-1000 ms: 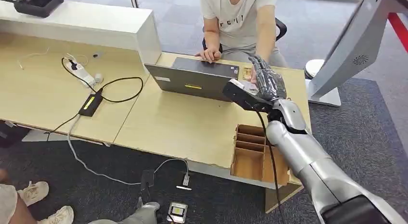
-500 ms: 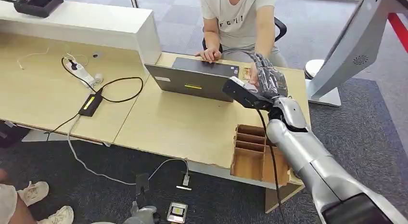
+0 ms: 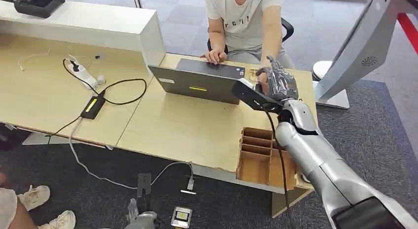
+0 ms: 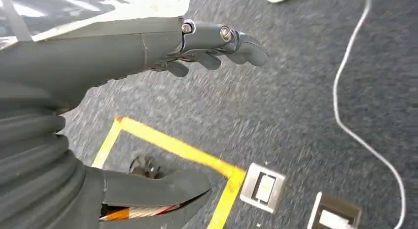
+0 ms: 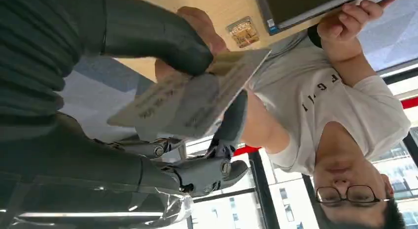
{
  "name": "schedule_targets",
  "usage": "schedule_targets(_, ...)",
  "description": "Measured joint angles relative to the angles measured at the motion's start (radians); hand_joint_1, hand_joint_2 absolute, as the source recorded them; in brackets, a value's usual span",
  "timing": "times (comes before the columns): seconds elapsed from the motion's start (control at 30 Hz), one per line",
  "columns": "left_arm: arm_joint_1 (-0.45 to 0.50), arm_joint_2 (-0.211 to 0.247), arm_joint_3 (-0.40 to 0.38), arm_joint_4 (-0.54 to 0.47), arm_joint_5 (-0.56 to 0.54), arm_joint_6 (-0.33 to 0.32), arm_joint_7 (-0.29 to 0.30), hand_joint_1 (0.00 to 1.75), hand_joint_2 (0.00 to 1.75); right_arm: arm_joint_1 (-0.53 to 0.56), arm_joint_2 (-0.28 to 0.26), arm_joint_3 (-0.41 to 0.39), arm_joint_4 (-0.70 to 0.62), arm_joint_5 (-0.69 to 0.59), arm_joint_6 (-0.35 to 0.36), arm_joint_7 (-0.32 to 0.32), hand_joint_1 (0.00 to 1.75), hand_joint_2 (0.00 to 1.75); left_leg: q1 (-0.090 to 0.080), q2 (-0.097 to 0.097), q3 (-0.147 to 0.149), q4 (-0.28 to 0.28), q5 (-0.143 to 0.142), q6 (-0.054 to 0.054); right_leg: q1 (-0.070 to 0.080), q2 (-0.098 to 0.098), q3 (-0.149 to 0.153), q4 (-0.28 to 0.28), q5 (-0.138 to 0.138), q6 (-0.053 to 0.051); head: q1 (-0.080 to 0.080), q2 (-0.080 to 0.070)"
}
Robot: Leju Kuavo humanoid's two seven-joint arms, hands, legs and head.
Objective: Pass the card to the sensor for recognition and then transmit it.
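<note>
Since a second ago the right hand [image 3: 277,83] has edged a little toward 1 o'clock over the far right end of the counter [image 3: 187,128], closer to the seated person [image 3: 245,22], and its fingers have curled in. The right wrist view shows the card [image 5: 190,103] pinched between the thick thumb and a darker finger [image 5: 231,121], with the person's hand [image 5: 190,39] right behind the card; whether it touches the card cannot be told. The person's other hand rests at the laptop [image 3: 199,81], which sits at 9 o'clock from the right hand. A brown divided box [image 3: 257,155] stands at the counter's near edge, at 6 o'clock from the right hand. The left hand [image 4: 197,51] hangs above the grey carpet [image 4: 305,81], fingers apart and holding nothing.
</note>
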Motion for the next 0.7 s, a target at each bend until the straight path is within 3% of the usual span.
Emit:
schedule_targets(0.23, 0.001, 0.0, 0.0, -0.034, -0.04, 0.0, -0.018, 0.0, 1.75, -0.002, -0.005, 0.007, 0.006, 0.001, -0.005, 0.001, 1.75, 1.75, 0.0, 0.0, 0.0, 0.0, 0.0, 0.0, 0.0, 0.0, 0.0, 0.0, 0.0, 0.0, 0.0, 0.0)
schedule_targets(0.27, 0.011, 0.002, 0.0, -0.047, -0.049, -0.015, -0.048, 0.0, 1.75, -0.002, -0.007, 0.009, 0.007, 0.012, -0.011, 0.034, 1.75, 1.75, 0.0, 0.0, 0.0, -0.001, 0.0, 0.0, 0.0, 0.0, 0.0, 0.0, 0.0, 0.0, 0.0, 0.0)
schedule_targets(0.3, 0.039, 0.021, 0.001, -0.083, -0.009, -0.06, -0.116, 0.0, 1.75, 0.003, -0.024, 0.01, 0.007, 0.023, -0.024, 0.093, 1.75, 1.75, 0.0, 0.001, 0.001, -0.001, -0.001, 0.0, 0.0, 0.001, 0.001, 0.0, 0.0, 0.0, 0.0, 0.0)
schedule_targets(0.37, 0.139, 0.116, 0.002, -0.067, 0.205, -0.206, -0.26, 0.0, 1.75, 0.033, -0.096, 0.011, -0.031, 0.021, -0.031, 0.159, 1.75, 1.75, 0.003, 0.001, 0.009, -0.002, -0.004, -0.002, 0.003, 0.002, 0.007, -0.001, -0.004, -0.002, 0.0, 0.0)
schedule_targets(0.4, 0.184, 0.179, 0.002, -0.055, 0.352, -0.262, -0.284, 0.0, 1.75, 0.047, -0.146, 0.004, -0.054, 0.019, -0.023, 0.159, 1.75, 1.75, 0.004, 0.002, 0.01, -0.001, -0.005, -0.002, 0.005, 0.001, 0.009, -0.001, -0.006, -0.003, 0.002, 0.0)
schedule_targets(0.43, 0.233, 0.231, 0.002, -0.052, 0.605, -0.299, -0.312, 0.0, 1.75, 0.064, -0.188, -0.005, -0.075, 0.026, -0.008, 0.157, 1.75, 1.75, 0.005, 0.001, 0.01, -0.001, -0.006, -0.002, 0.005, 0.001, 0.008, -0.001, -0.007, -0.002, 0.0, 0.0)
schedule_targets(0.5, 0.282, 0.301, 0.0, -0.058, 0.917, -0.311, -0.37, 0.0, 1.75, 0.092, -0.245, -0.018, -0.095, 0.048, 0.008, 0.162, 1.75, 1.75, 0.002, 0.001, 0.004, -0.001, -0.005, -0.002, 0.002, 0.001, 0.004, 0.0, -0.006, -0.002, 0.0, 0.0)
schedule_targets(0.57, 0.28, 0.335, -0.001, -0.073, 1.03, -0.319, -0.396, 0.0, 1.75, 0.114, -0.26, -0.021, -0.126, 0.077, 0.012, 0.162, 1.75, 1.75, 0.002, 0.002, 0.004, -0.002, -0.005, -0.002, 0.002, 0.002, 0.001, 0.001, -0.006, -0.002, -0.001, 0.0)
schedule_targets(0.63, 0.28, 0.344, -0.003, -0.099, 1.041, -0.321, -0.4, 0.0, 1.75, 0.128, -0.274, -0.031, -0.144, 0.095, 0.016, 0.159, 1.75, 1.75, 0.003, 0.001, 0.004, -0.002, -0.005, -0.002, 0.002, 0.001, 0.003, 0.001, -0.006, -0.002, 0.0, 0.0)
schedule_targets(0.7, 0.291, 0.349, -0.01, -0.138, 1.121, -0.31, -0.401, 0.0, 1.75, 0.136, -0.287, -0.042, -0.161, 0.106, 0.016, 0.156, 1.75, 1.75, 0.003, 0.001, 0.005, -0.002, -0.004, -0.003, 0.003, 0.0, 0.004, 0.001, -0.005, -0.003, 0.001, 0.0)
